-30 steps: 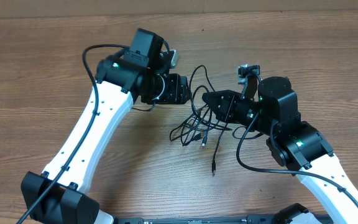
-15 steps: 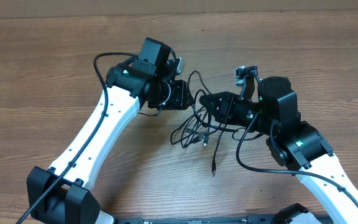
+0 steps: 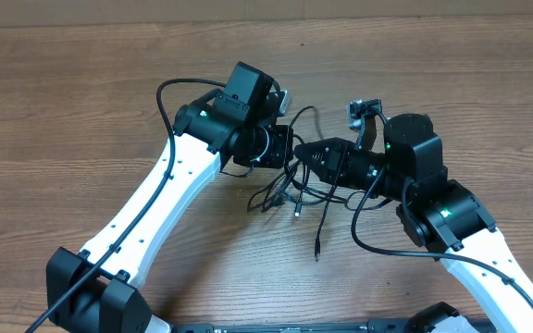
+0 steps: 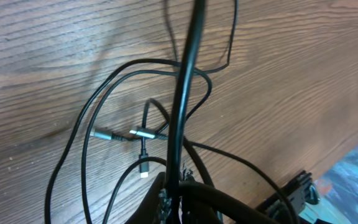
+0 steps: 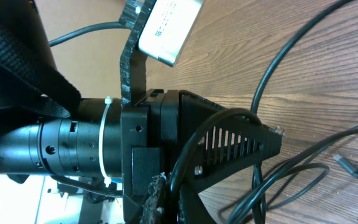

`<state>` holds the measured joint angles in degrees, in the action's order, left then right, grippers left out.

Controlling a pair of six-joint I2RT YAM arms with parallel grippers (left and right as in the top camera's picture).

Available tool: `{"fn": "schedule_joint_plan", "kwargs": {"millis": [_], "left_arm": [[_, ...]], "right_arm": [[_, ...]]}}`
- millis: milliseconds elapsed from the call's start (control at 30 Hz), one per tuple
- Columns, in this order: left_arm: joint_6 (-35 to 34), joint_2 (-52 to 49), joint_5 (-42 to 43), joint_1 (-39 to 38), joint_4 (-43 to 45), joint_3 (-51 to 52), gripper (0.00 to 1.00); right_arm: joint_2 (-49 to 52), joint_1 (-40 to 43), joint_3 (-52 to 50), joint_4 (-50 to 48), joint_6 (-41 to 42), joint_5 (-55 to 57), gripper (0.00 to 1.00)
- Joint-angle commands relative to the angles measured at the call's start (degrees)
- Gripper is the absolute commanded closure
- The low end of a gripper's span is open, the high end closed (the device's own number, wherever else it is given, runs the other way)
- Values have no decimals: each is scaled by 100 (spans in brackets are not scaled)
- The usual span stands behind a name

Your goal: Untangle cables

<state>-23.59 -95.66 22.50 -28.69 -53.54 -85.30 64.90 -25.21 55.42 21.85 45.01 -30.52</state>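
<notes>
The cables (image 3: pixel 292 190) lie as a loose black tangle on the wooden table, between and just below my two grippers. One loose end trails down to a small plug (image 3: pixel 316 250). My left gripper (image 3: pixel 283 148) is shut on one cable strand (image 4: pixel 185 93), which runs taut up and away from its jaws (image 4: pixel 178 194). Below that strand lie loops and silvery plug tips (image 4: pixel 143 132). My right gripper (image 3: pixel 309 154) faces the left one almost tip to tip. It is shut on another strand (image 5: pixel 185 155) that curves out of its jaws (image 5: pixel 169 200).
Both arms crowd the middle of the table (image 3: pixel 81 139). The left arm's own thick cable (image 3: pixel 169 92) arches above its forearm. The left gripper's slatted finger (image 5: pixel 241 146) fills the right wrist view. The table edge and blue floor (image 4: pixel 353 177) show lower right in the left wrist view.
The left arm has swung right toward the right gripper and the tangle, and its jaws have closed on a strand. The right arm has stayed put, still shut.
</notes>
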Motion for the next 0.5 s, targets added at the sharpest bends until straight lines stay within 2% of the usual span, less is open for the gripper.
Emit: {"fn": "schedule_joint_plan", "kwargs": {"millis": [0,33,167,267,333,467], "left_arm": [[22,7,-522,15,2,94,96],[22,7,-636,15,-9,94,96],[-87,7,-1366,52,-70,94,96],[-688,9,-1871,66,-203,94,96],[-1071,9,-1993,63,-232,94,96],[-2041,9,-1996,48,-260,94,95]], "right_arm": [[-39,22,92,-72,35,-98,95],[-39,22,92,-37,35,-37,92],[-39,22,92,568,-4,605,66],[-37,22,90,1355,66,1279,33],[-9,15,85,1757,278,1471,28],[168,-66,79,1969,358,1001,27]]}}
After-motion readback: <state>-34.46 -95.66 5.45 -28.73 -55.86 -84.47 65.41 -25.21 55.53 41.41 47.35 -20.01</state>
